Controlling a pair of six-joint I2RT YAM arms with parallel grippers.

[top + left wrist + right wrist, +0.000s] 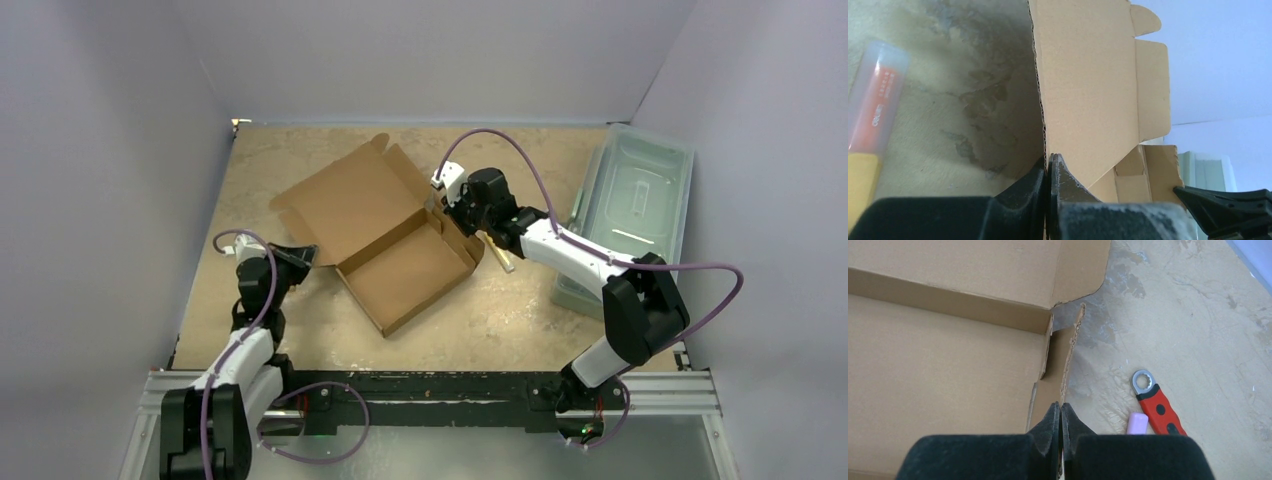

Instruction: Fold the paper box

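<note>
While L gripper point(1049, 160) & R gripper point(1060, 408) clamp paper box point(400, 268) edges, wrench point(1156, 404) lies nr box.

Nothing fully readable in any view.
The left wrist camera catches a translucent tube point(877, 95) lying at the left. White lettering runs along its orange label point(879, 100), but it is too blurred to make out.
</note>
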